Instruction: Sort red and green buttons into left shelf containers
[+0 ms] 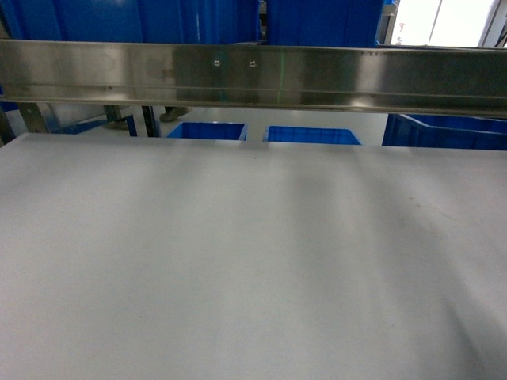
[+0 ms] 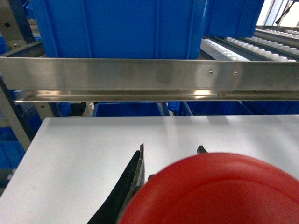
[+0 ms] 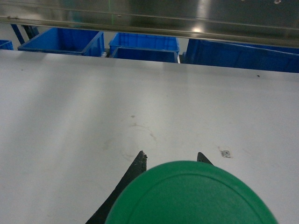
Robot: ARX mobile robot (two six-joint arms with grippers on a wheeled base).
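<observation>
Red button (image 2: 215,191) in left pincer (image 2: 170,151), green button (image 3: 191,196) in right pincer (image 3: 170,158)

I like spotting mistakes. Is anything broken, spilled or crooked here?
Nothing stands out. The red button sits in the left gripper, the green button in the right gripper, and the white table shows only faint scuffs.

A plain white table (image 1: 238,269) fills the head view, with faint scuff marks (image 3: 140,133) toward its right side and a tiny dark speck (image 3: 226,153) at four o'clock in the right wrist view.
</observation>
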